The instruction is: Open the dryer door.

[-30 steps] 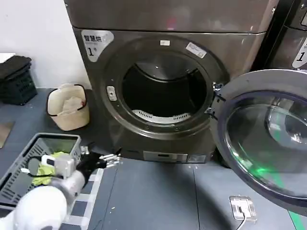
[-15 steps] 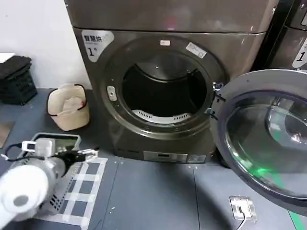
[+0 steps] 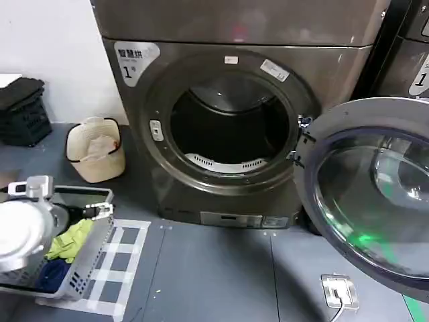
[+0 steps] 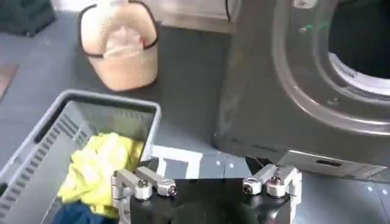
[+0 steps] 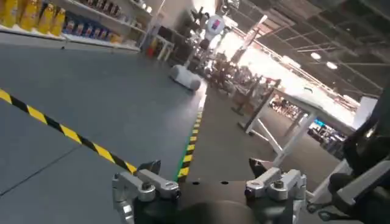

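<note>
The dryer door (image 3: 373, 196), a round chrome-rimmed door with dark glass, hangs swung wide open to the right of the bronze-grey dryer (image 3: 221, 33). The dark drum opening (image 3: 228, 124) is fully exposed. My left gripper (image 3: 104, 210) hovers low at the far left above a grey laundry basket (image 3: 94, 255), well apart from the door. In the left wrist view the left gripper (image 4: 204, 167) is open and holds nothing, with the dryer front (image 4: 274, 79) beyond it. My right gripper (image 5: 204, 165) is open and empty, facing an open hall floor.
The grey basket (image 4: 91, 115) holds a yellow cloth (image 4: 97, 167). A beige woven basket (image 3: 96, 149) stands left of the dryer, with a black crate (image 3: 23, 111) farther left. A second darker machine (image 3: 405, 54) stands at the right. A floor socket (image 3: 339, 290) lies in front.
My left arm has drawn back to the left, from the floor before the dryer to over the grey basket. The door has stayed open.
</note>
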Robot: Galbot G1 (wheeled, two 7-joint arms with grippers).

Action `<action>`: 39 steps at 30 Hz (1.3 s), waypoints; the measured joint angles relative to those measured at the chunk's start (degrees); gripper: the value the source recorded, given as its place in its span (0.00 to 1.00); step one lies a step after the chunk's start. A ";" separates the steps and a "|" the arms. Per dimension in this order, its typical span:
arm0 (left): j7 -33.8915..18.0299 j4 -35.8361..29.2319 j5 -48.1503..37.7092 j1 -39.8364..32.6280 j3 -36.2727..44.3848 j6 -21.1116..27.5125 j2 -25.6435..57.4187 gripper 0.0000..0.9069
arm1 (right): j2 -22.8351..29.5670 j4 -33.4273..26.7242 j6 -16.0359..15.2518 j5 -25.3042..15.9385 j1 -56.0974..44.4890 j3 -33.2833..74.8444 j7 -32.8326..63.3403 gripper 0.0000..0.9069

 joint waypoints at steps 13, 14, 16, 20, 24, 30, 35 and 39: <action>-0.75 4.64 -3.54 1.54 -2.18 -0.02 0.73 1.00 | 0.20 0.17 0.20 0.10 -0.09 0.03 -0.41 1.00; -0.76 5.31 -3.64 1.56 -2.75 -0.03 0.84 1.00 | 0.25 0.18 0.22 0.10 0.00 -0.03 -0.42 1.00; -0.77 6.43 -3.94 1.66 -3.67 -0.03 1.08 1.00 | 0.34 0.19 0.22 0.10 0.20 -0.28 -0.49 1.00; -0.97 9.05 -4.51 2.24 -5.59 -0.04 1.22 1.00 | 0.36 0.18 0.29 0.11 0.49 -0.64 -0.59 1.00; -0.96 11.84 -4.00 2.09 -6.49 -0.04 1.03 1.00 | 0.32 0.37 0.30 0.11 0.70 -0.80 -0.61 1.00; -0.14 16.94 -2.81 1.74 -7.68 -0.04 0.46 1.00 | 0.17 0.74 0.29 0.11 0.95 -0.86 -0.61 1.00; 0.05 22.45 -2.72 2.15 -9.75 -0.04 -0.48 1.00 | 0.17 1.07 0.25 0.10 1.30 -1.19 -0.62 1.00; -0.92 25.39 -3.93 3.04 -10.90 -0.04 -1.49 1.00 | 0.25 1.89 0.03 0.11 1.50 -1.29 -0.48 1.00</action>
